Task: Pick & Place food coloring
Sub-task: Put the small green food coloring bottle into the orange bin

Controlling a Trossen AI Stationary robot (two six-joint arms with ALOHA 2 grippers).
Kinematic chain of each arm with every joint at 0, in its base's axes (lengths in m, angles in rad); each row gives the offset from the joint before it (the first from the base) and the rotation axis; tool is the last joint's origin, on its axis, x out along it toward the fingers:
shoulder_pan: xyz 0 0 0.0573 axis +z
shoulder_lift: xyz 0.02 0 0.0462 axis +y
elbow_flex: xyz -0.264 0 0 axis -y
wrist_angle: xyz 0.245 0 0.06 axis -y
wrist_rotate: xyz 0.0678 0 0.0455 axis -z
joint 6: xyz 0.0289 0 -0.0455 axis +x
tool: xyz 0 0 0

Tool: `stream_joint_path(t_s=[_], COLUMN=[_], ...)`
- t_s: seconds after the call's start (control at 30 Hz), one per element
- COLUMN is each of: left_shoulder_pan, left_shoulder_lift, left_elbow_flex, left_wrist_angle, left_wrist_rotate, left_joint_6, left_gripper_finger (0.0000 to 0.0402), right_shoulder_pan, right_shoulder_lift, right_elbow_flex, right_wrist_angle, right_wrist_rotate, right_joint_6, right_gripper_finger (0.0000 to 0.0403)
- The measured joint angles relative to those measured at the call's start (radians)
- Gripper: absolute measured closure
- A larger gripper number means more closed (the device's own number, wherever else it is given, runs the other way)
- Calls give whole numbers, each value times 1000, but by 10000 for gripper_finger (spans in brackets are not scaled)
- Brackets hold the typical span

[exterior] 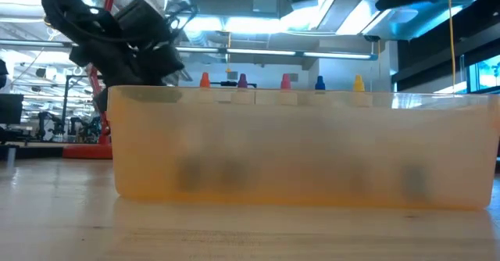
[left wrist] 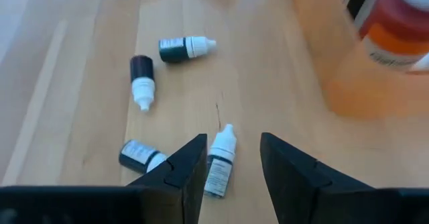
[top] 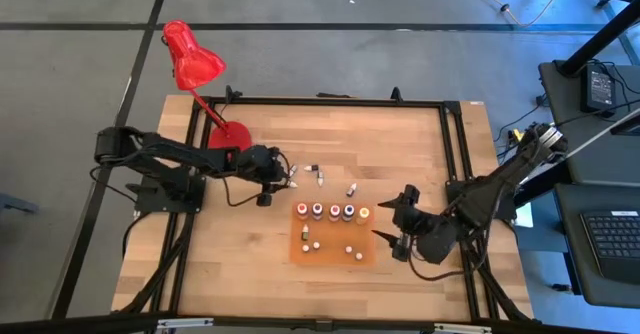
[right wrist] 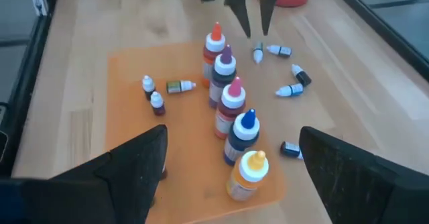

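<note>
Left wrist view, left gripper (left wrist: 232,162) fingers parted around slim white-capped dropper (left wrist: 220,160), plank-grained wooden table (left wrist: 80,63).

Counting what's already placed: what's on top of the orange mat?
On the orange mat: five tall bottles in a row, four small upright droppers, one lying dropper. Anything behind the row is hidden.
</note>
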Motion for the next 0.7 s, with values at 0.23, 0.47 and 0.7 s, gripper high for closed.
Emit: stream_joint_path(t_s=[0.23,0.47,0.7], left_shoulder_pan=[35,58,57], left_shoulder_lift=[110,179,195], left_elbow_flex=[1,1,4], left_wrist_angle=[71,71,81], left_wrist_rotate=[1,6,28], left_joint_6=[21,37,46], left_gripper_finger=[270,270,271], right_shoulder_pan=[0,0,0], right_shoulder_lift=[-73,-88,-88], right_elbow_flex=[-93,-104,-104], right_wrist_angle=[108,114,115], right_wrist_rotate=[-10,-9,-9], right_joint_6=[-1,-3,0], right_gripper_finger=[63,63,63])
